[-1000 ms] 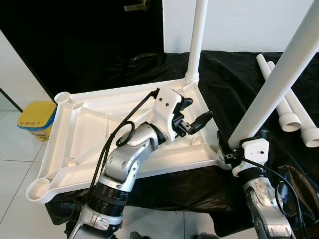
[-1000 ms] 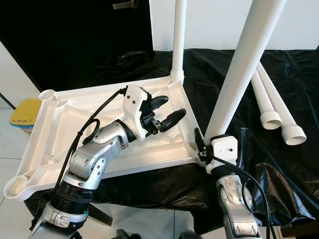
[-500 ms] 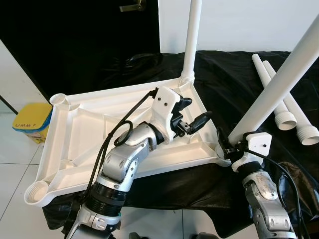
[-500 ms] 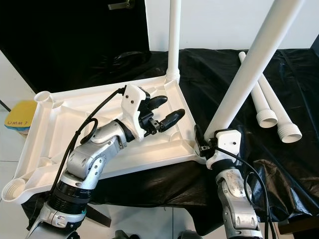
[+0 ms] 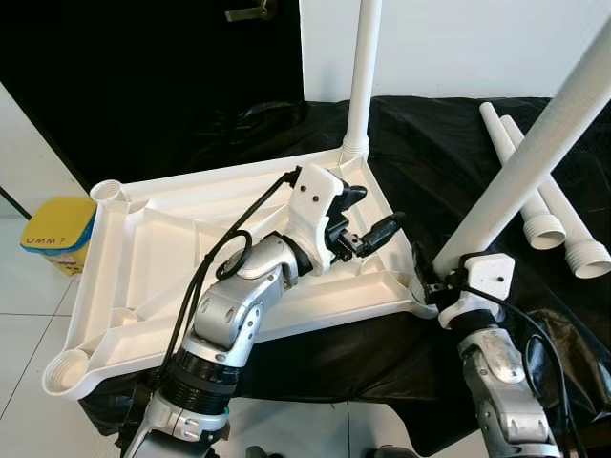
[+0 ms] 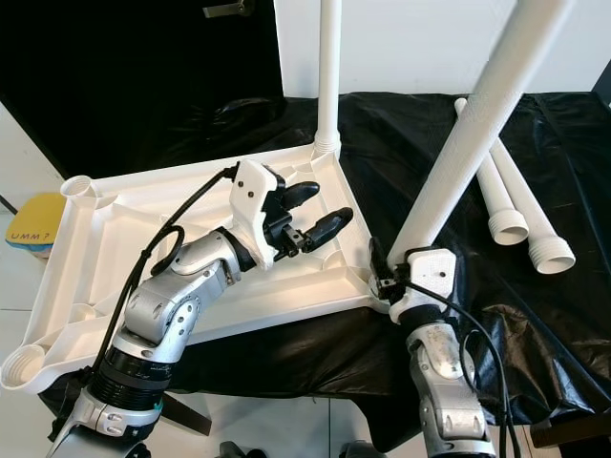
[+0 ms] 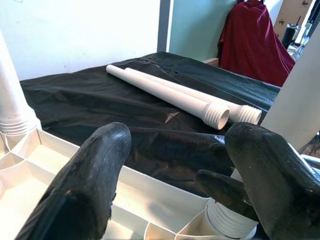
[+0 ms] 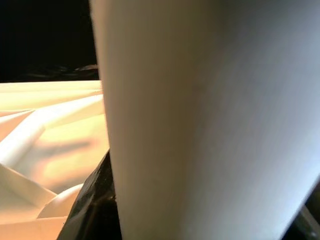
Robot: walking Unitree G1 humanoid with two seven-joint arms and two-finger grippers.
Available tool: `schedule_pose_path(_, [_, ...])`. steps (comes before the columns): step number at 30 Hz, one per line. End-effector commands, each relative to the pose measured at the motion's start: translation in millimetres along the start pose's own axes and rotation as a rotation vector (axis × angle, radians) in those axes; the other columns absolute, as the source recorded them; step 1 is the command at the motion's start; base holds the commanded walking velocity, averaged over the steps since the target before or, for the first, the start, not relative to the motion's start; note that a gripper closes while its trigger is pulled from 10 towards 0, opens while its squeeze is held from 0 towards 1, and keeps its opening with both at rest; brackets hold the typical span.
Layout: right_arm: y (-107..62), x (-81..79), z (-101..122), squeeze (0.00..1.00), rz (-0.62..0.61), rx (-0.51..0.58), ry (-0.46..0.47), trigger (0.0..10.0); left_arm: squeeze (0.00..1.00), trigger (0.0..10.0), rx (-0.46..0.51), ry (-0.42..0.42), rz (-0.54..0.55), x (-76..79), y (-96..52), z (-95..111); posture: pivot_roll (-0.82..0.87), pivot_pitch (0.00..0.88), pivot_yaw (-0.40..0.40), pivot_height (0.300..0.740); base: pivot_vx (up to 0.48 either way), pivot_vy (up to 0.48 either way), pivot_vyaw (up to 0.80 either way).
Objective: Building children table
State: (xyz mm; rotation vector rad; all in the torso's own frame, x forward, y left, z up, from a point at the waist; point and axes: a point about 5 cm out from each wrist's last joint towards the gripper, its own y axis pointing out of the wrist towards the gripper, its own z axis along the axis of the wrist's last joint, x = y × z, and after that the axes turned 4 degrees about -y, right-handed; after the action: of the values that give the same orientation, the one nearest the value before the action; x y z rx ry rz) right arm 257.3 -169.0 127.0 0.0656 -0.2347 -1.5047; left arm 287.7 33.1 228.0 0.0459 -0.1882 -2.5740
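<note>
While the right gripper (image 6: 382, 277) pinches the base of a long white table leg (image 6: 473, 134) between its fingers, that leg leans: its threaded foot sits at the near right corner socket (image 6: 374, 291) of the upturned white table top panel (image 6: 115, 239), just beyond the fingers, and its long axis runs up and away to the robot's right instead of standing straight. By my reading, the coming move turns on bringing that axis upright over the socket, like the leg already fitted (image 6: 328, 76) at the far corner. The left gripper (image 6: 310, 212) hovers over the panel with its fingers spread on nothing, the socket just ahead of them; it is the nearer free arm. Two spare legs (image 5: 544, 205) lie on the black cloth (image 5: 449, 143), well apart from both.
</note>
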Motion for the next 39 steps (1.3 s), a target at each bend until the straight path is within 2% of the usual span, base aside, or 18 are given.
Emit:
schedule_pose_path(1, [-16.8,5.7,-38.5,0.0,-0.078,-0.206,-0.012,10.0,0.0,10.0,-0.006,0.009,-0.041,3.0,0.5,1.9,-0.23,0.103,0.074,0.74,0.0,0.0,0.0])
schedule_pose_path(6, [-16.5,12.6,-40.7,0.0,-0.197,-0.221,-0.019,10.0,0.0,10.0,-0.004,0.011,-0.042,3.2,0.8,2.6,-0.22,0.099,0.074,0.74,0.0,0.0,0.0])
schedule_pose_path(8, [-16.7,18.4,-45.0,0.0,-0.323,-0.254,-0.028,10.0,0.0,10.0,-0.003,0.014,-0.042,3.0,0.1,2.9,-0.22,0.097,0.074,0.74,0.0,0.0,0.0])
schedule_pose_path(13, [-15.1,19.8,-48.0,0.0,-0.419,-0.278,-0.026,10.0,0.0,10.0,-0.004,0.015,-0.041,2.8,0.1,2.7,-0.22,0.095,0.07,0.74,0.0,0.0,0.0])
schedule_pose_path(23, [-9.9,15.4,-50.3,0.0,-0.524,-0.307,-0.037,10.0,0.0,10.0,0.0,0.015,-0.036,2.9,0.1,2.9,-0.22,0.091,0.064,0.74,0.0,0.0,0.0])
schedule_pose_path(28, [-6.1,17.8,-48.2,0.0,-0.631,-0.303,-0.051,10.0,0.0,10.0,0.002,0.013,-0.028,2.4,-0.6,2.8,-0.22,0.095,0.053,0.74,0.0,0.0,0.0])
schedule_pose_path(39, [-5.8,23.8,-47.6,0.0,-0.674,-0.29,-0.075,10.0,0.0,10.0,0.006,0.018,-0.003,-0.9,-2.9,3.9,-0.2,0.098,0.043,0.74,0.0,0.0,0.0])
